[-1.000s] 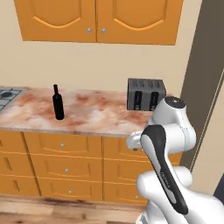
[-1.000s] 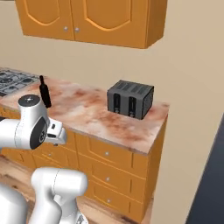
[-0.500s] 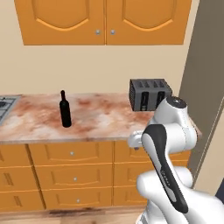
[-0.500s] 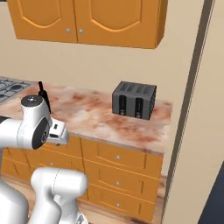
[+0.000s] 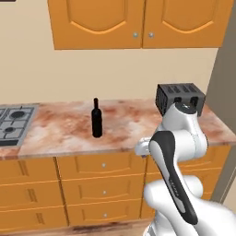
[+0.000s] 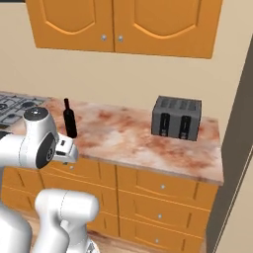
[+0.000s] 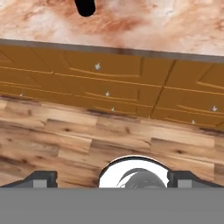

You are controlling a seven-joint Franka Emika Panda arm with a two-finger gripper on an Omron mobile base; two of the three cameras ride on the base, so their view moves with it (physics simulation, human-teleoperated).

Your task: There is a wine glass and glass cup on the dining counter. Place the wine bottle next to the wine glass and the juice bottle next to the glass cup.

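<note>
Room: beige wall, orange-brown upper cabinets point(image 5: 138, 23) with arched panels, wood-plank floor point(image 7: 65, 140).
Counter: reddish marbled stone top point(image 5: 124, 129) over drawer fronts with small round knobs; this is the narrower cabinet counter.
Change: my base has driven, so the whole view has shifted; the counter now looks nearer and more square-on than half a second ago.
Stove: grey burners point(image 5: 14, 120) at the counter's left end.
Toaster: dark boxy, slotted top point(image 6: 177, 117), toward the right end.
Wine bottle: slim, all black, long neck point(image 5: 97, 119), upright mid-counter, well apart from the toaster.
My gripper: point(image 7: 111, 178) aimed at the floor, tips far apart, holding nothing.
</note>
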